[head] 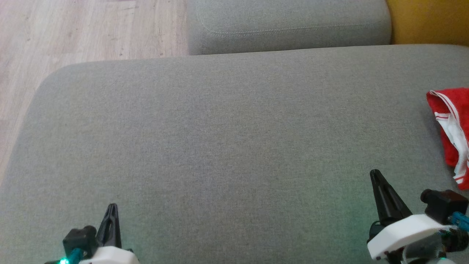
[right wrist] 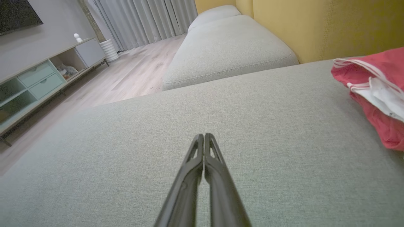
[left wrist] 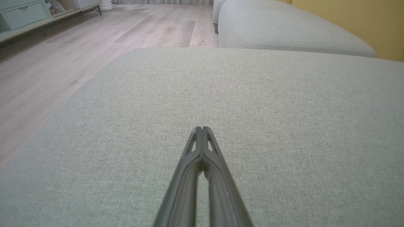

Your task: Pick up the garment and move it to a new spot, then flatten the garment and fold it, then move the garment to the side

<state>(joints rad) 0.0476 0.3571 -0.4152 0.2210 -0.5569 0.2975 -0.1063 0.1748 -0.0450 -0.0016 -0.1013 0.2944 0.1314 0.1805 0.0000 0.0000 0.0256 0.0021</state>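
Clenched on nothing, the left gripper [head: 112,207] and right gripper [head: 374,173] are held over the grey cushion [head: 220,146]. Farther right, the red garment [head: 450,146] is folded at the edge, its visible length lying near-to-far.

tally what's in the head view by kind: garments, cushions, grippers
red and white fabric garment: 1
grey fabric cushions: 2, wide front cushion and back cushion
dark-fingered grippers: 2, left gripper and right gripper, jaws shut
total: 5

Closed jaws over grey cushion [right wrist: 126,151], red garment [right wrist: 380,67] at right
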